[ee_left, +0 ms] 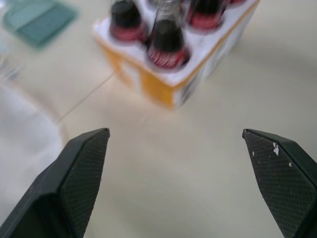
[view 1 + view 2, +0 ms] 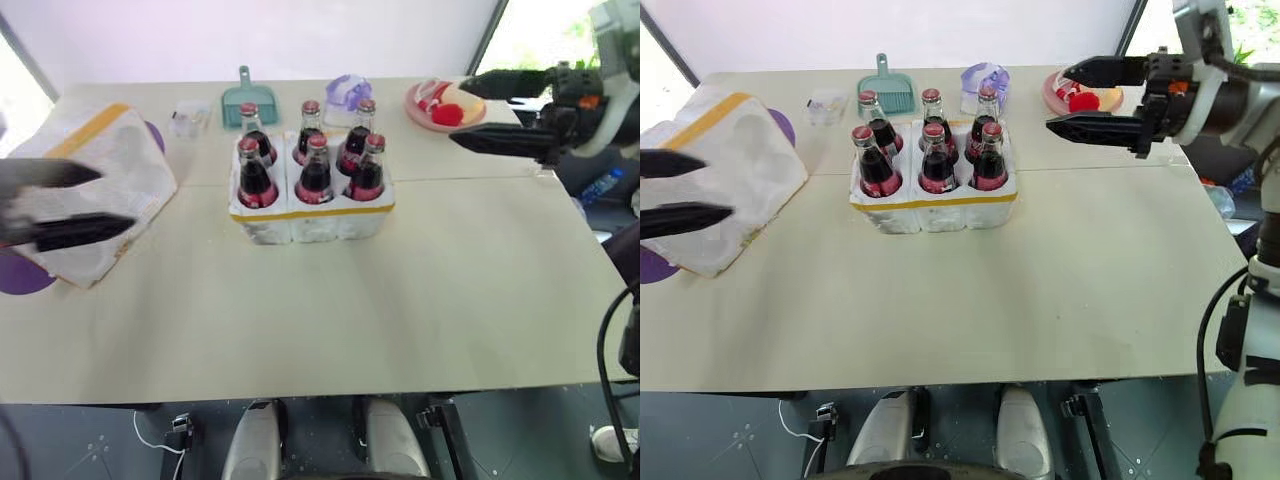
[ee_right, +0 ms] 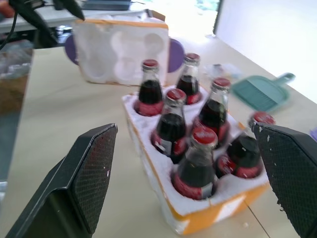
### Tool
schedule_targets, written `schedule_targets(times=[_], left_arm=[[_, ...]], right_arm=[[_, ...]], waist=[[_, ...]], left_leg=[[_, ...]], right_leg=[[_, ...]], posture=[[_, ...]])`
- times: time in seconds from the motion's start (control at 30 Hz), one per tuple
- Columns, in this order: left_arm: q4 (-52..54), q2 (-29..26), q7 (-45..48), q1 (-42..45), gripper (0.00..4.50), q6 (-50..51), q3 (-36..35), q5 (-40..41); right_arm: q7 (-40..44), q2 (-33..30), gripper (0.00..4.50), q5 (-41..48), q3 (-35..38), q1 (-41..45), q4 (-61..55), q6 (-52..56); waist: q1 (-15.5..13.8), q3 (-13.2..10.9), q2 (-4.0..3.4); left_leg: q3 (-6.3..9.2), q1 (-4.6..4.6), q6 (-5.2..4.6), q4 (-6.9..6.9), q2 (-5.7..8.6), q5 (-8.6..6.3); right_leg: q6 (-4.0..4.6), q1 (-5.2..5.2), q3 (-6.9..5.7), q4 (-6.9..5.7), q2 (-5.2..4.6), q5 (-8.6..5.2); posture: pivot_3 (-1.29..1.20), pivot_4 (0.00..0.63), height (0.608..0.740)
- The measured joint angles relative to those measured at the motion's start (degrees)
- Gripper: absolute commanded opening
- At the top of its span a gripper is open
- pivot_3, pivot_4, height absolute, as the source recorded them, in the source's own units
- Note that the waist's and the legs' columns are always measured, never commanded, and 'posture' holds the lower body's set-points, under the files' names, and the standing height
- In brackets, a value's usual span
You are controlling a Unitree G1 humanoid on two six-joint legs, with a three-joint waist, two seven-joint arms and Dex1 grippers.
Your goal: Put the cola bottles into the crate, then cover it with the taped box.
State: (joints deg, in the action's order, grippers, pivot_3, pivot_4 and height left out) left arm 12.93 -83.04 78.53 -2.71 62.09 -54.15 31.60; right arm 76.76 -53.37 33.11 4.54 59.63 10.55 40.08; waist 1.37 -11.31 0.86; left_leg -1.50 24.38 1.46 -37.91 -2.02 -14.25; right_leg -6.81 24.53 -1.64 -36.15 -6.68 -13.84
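Right now my right gripper (image 2: 1065, 98) has its two black fingers spread wide with nothing between them, held level above the far right of the desk (image 2: 1040, 300), pointing across toward the bottles. My left gripper (image 2: 685, 190) is just as wide apart and just as empty; its fingers hang at the left edge of the desk, in front of the taped box (image 2: 725, 175), and I can't tell whether they touch it.

Moving outward from the right fingers, the crate (image 2: 933, 205) stands near the middle of the desk, toward the far side, with its yellow tape band around the rim. All six cola bottles (image 2: 937, 160) stand upright in its wells, in two rows of three, red caps up. So I judge the first half of the job done.

What is left is the cover. The taped box lies tilted on the left of the desk, well apart from the crate, its round hollows facing up and toward the crate. I'd say it must be picked up, turned hollows down, and lowered over the bottle tops.

My right arm reaches in from the right, raised clear of the desk; my left comes in low from the left edge.
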Motion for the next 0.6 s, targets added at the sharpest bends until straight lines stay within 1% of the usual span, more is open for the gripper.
schedule_targets(times=[0.03,0.1,0.17,0.2,0.23,0.3,0.37,0.4,0.47,0.5,0.57,0.6], left_arm=[[-1.6,0.0,4.8,-6.7,4.5,-0.5,-6.1,-5.2],[-4.3,0.2,10.8,-19.3,4.5,-1.9,-16.0,-11.1],[-7.2,0.6,12.8,-28.2,4.5,-4.5,-23.4,-13.9],[-9.7,0.7,13.4,-34.0,4.5,-8.2,-27.2,-16.0],[-12.5,0.7,13.7,-36.5,4.5,-11.0,-28.9,-17.4],[-20.4,-0.5,13.8,-37.7,4.5,-15.9,-29.6,-19.8],[-28.4,-3.4,13.8,-35.2,4.5,-19.7,-27.3,-20.6],[-30.0,-4.3,13.8,-34.3,4.5,-20.8,-26.2,-20.6],[-35.8,-7.1,13.5,-29.0,4.5,-24.4,-19.1,-19.6],[-38.9,-8.5,12.6,-25.7,4.5,-26.3,-13.8,-18.4],[-43.4,-9.7,10.3,-19.6,4.5,-29.3,-3.4,-15.8],[-44.4,-9.8,9.7,-17.9,4.5,-30.0,-0.3,-15.1]], right_arm=[[0.3,0.6,4.45,-0.7,-0.6,0.2,1.0,-1.0],[0.9,1.4,4.45,-1.5,-1.7,0.0,2.5,-2.2],[1.3,2.5,4.45,-2.0,-2.1,0.1,3.5,-3.1],[1.5,3.2,4.45,-2.2,-2.3,0.2,3.8,-3.6],[1.6,3.6,4.45,-2.3,-2.4,0.2,4.1,-3.9],[1.8,4.9,4.45,-2.3,-2.4,0.7,4.8,-3.9],[2.3,5.5,4.45,-2.2,-2.4,1.8,5.0,-3.8],[2.6,5.6,4.45,-2.0,-2.4,2.2,4.8,-3.8],[3.9,5.4,4.45,-1.1,-2.3,3.3,4.2,-3.2],[4.7,5.3,4.45,-0.4,-2.3,3.9,3.6,-2.5],[5.4,5.0,4.45,0.5,-2.1,5.3,2.3,-1.2],[5.4,4.9,4.45,0.9,-1.9,5.7,1.9,-0.9]], waist=[[0.0,0.0,0.02],[0.0,0.0,0.03],[-0.2,0.0,0.03],[-0.3,0.0,0.02],[-0.5,0.0,-0.02],[-0.5,0.0,-0.02],[-0.7,0.0,-0.02],[-0.7,0.0,-0.02],[-0.7,0.0,-0.02],[-0.6,0.0,-0.02],[-0.3,0.0,-0.03],[-0.1,0.0,-0.02]], left_leg=[[0.0,0.04,0.0,0.01,-0.01,0.0],[-0.02,0.08,0.0,0.02,-0.02,0.0],[-0.02,0.1,0.01,0.01,-0.02,0.0],[-0.02,0.08,0.01,0.01,-0.02,0.0],[-0.02,0.08,0.02,0.01,-0.02,0.0],[-0.02,0.05,0.02,0.02,-0.02,-0.01],[-0.01,0.05,0.02,0.01,-0.01,-0.01],[-0.02,0.06,0.03,0.01,-0.01,-0.01],[-0.02,0.06,0.03,0.02,-0.01,-0.01],[-0.02,0.08,0.03,0.02,-0.01,-0.01],[-0.03,0.08,0.02,0.09,-0.02,-0.01],[-0.05,0.08,0.02,0.12,-0.02,-0.01]], right_leg=[[0.03,0.04,-0.02,0.0,0.0,-0.01],[0.04,0.1,-0.02,-0.01,0.0,-0.02],[0.04,0.1,-0.03,-0.02,-0.04,-0.02],[0.05,0.09,-0.04,0.0,-0.04,-0.02],[0.05,0.09,-0.04,-0.02,-0.05,-0.03],[0.1,0.09,-0.06,-0.04,-0.05,-0.05],[0.19,0.07,-0.06,-0.04,-0.06,-0.09],[0.2,0.07,-0.06,-0.02,-0.06,-0.1],[0.17,0.05,-0.07,-0.01,-0.06,-0.08],[0.07,0.07,-0.06,-0.02,-0.06,-0.02],[0.05,0.12,-0.06,-0.05,-0.05,-0.02],[0.05,0.15,-0.06,-0.05,-0.05,-0.02]], posture=[[0.0,0.15,0.736],[0.0,0.15,0.736],[0.0,0.15,0.736],[0.0,0.15,0.736],[0.0,0.15,0.736],[0.0,0.15,0.736],[0.0,0.15,0.736],[0.0,0.15,0.736],[0.0,0.15,0.736],[0.0,0.15,0.736],[0.0,0.15,0.736],[0.0,0.15,0.736]])
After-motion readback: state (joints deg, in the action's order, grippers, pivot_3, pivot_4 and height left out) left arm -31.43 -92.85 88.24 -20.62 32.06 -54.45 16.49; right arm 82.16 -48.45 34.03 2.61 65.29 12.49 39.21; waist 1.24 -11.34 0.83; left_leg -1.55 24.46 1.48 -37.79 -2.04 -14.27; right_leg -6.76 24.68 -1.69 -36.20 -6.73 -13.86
